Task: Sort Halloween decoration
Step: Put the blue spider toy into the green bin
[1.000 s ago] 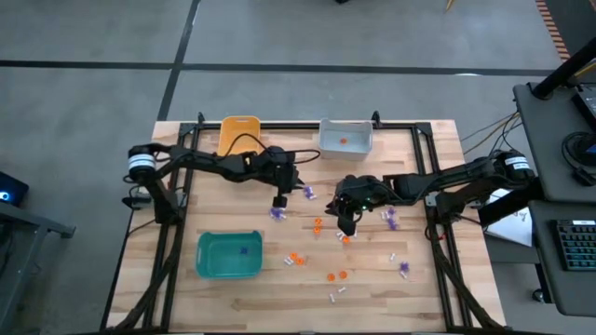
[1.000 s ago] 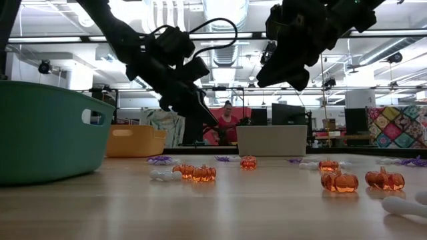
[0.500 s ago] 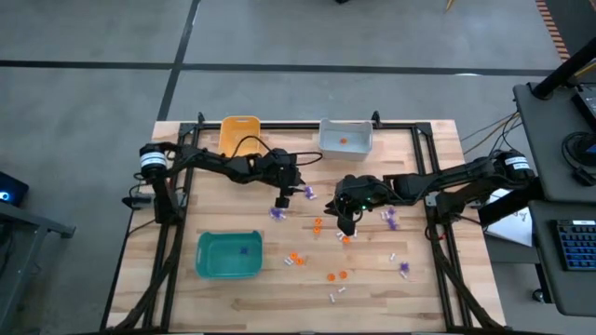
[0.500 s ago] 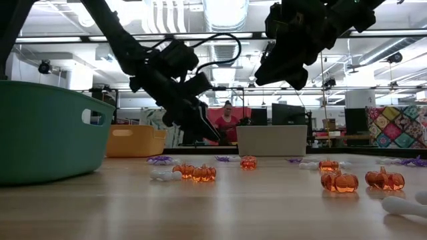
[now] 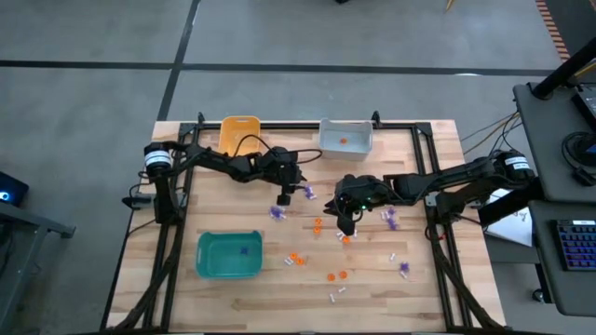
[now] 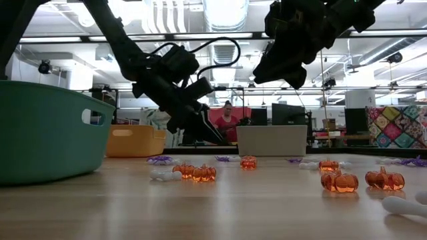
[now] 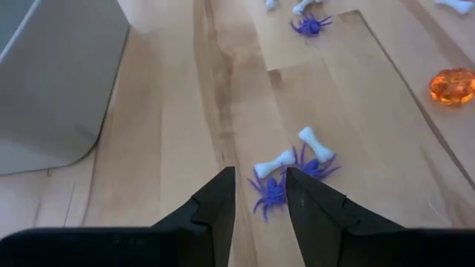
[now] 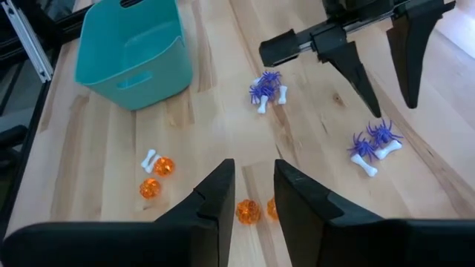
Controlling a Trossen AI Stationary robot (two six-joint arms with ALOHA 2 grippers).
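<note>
left pincer (image 5: 285,198): centre of the high view, above the bench (image 5: 428,288), just upper right of a purple spider cluster. Fingers (image 7: 215,204) narrowly parted, nothing between them. In its wrist view two purple spiders (image 7: 269,191) and two white bones (image 7: 274,163) lie on the wood just past the tips.
right pincer (image 5: 346,226): just right of centre in the high view, over orange pumpkins. Fingers (image 8: 217,196) a narrow gap apart, empty. Raised well off the bench in the low view.
purple spiders: one cluster (image 5: 277,213) below-left of the left pincer, another (image 5: 306,193) to its right, more (image 5: 390,220) right of the right pincer, one (image 5: 403,269) toward the lower right.
orange pumpkins: scattered from centre to lower centre of the high view, e.g. pair (image 5: 294,259) and pair (image 5: 336,275). In the low view they sit in a row across the foreground (image 6: 203,173).
white bones: small, scattered lower centre (image 5: 335,293) and right (image 5: 394,255).
teal bin (image 5: 228,255): lower left of the bench, one purple piece (image 5: 244,248) inside.
grey bin (image 5: 345,138): top centre, one orange piece (image 5: 343,141) inside.
orange-yellow bin (image 5: 238,135): top left; contents cannot tell.
background: a person (image 6: 227,124) in red behind the bench in the low view.
</note>
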